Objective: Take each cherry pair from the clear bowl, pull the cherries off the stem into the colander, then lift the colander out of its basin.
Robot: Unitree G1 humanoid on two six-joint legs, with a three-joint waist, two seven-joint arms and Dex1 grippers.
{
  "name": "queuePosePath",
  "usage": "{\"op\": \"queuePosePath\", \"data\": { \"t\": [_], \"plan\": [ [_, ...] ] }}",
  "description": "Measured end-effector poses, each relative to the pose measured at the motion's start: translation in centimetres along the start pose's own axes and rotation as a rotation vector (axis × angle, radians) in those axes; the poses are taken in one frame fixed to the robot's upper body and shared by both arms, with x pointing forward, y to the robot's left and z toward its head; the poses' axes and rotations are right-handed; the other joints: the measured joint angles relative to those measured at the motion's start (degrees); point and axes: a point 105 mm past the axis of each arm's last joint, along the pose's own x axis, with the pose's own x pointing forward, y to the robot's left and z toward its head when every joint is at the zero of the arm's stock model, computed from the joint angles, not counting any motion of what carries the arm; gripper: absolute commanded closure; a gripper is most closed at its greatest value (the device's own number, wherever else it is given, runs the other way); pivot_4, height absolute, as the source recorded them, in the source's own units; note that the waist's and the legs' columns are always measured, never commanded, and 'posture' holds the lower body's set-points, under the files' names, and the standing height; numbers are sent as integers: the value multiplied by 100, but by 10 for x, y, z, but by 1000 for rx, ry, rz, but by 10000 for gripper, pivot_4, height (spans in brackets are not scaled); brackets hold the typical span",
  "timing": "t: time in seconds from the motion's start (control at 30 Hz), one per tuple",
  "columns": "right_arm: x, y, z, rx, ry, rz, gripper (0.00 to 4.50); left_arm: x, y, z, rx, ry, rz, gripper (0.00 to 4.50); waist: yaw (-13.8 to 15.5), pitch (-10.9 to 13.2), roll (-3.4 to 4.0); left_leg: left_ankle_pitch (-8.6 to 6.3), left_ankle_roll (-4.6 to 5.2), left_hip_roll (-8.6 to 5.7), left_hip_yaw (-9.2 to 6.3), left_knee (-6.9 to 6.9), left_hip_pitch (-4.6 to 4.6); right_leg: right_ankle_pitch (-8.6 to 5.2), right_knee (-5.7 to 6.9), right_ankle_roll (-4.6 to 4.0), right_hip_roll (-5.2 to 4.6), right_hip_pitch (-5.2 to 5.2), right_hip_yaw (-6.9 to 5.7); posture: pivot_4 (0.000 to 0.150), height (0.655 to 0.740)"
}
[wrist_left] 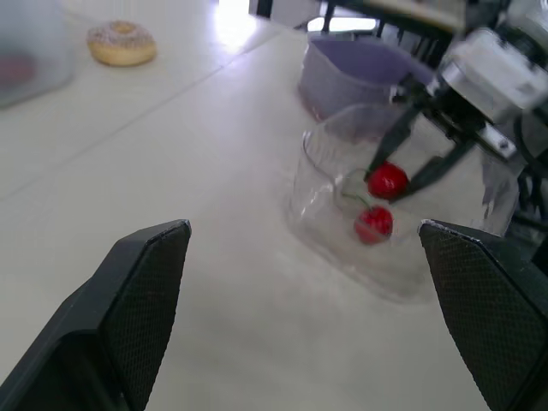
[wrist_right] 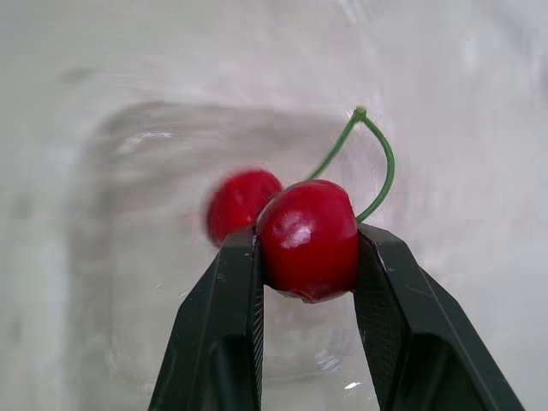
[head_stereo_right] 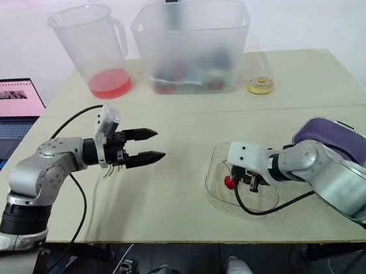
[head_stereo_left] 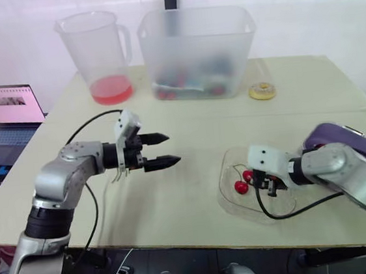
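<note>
The clear bowl (head_stereo_left: 232, 200) lies on the table at the front right. In it is a cherry pair on one green stem (wrist_right: 378, 163). My right gripper (wrist_right: 310, 244) reaches into the bowl and is shut on one cherry (wrist_right: 310, 238). The other cherry (wrist_right: 240, 204) hangs beside it, just behind the fingers. The left wrist view shows the held cherry (wrist_left: 387, 180) above the free one (wrist_left: 374, 224). Just right of the bowl stands the purple colander (head_stereo_left: 340, 139). My left gripper (head_stereo_left: 171, 148) hovers open over the table's middle left, pointing toward the bowl, with nothing in it.
At the back stand a clear pitcher (head_stereo_left: 96, 54) with red liquid and a large frosted tub (head_stereo_left: 197, 50) holding mixed items. A donut (head_stereo_left: 262, 90) lies to the tub's right. A laptop (head_stereo_left: 9, 106) sits off the table's left edge.
</note>
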Motion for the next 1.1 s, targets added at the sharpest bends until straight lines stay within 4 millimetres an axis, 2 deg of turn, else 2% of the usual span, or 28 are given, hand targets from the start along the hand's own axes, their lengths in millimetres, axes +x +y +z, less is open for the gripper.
{"op": "queuePosePath", "data": {
  "t": [0.13,0.17,0.23,0.33,0.4,0.5,0.63,1.1],
  "plan": [
    [-22,-10,26,-128,-94,-50,31110,6,2,19,-105,-106,-11,0,1,0,0,0,0,5,-5,18,-5,0,8,0,1,1,-1,1500,7078],
    [-32,-16,42,-190,-143,-93,31110,8,3,28,-136,-146,-13,0,0,0,0,0,-1,5,-11,26,-9,0,11,0,-2,2,-2,1500,7078],
    [-34,-20,47,-220,-162,-126,31110,10,5,34,-171,-183,-18,0,2,0,0,0,0,4,-11,29,-14,0,11,0,-3,0,-2,1500,7078],
    [-42,-46,85,-314,-346,-307,31110,25,2,66,-250,-344,-82,0,15,0,0,0,-1,1,-14,42,-18,0,16,0,-3,0,-3,1500,7078],
    [-41,-57,92,-334,-381,-376,31110,35,1,80,-283,-413,-95,0,27,-1,-2,0,-1,-3,-19,42,-23,0,13,0,-6,1,-7,1500,7078],
    [-31,-65,90,-308,-389,-420,31110,44,2,80,-329,-445,-83,0,7,-1,-2,0,-1,-4,-18,40,-26,0,13,1,-6,-3,-18,1500,7078],
    [-29,-69,100,-300,-431,-454,31110,56,-7,77,-322,-432,-111,0,-11,-1,1,1,-3,0,-18,41,-27,0,19,1,-1,-8,-19,1500,7078],
    [-28,-75,109,-223,-490,-484,31110,57,-9,71,-318,-430,-98,0,5,-1,1,1,-3,-2,-18,42,-27,0,19,1,-2,-8,-19,1500,7078]
  ]
}}
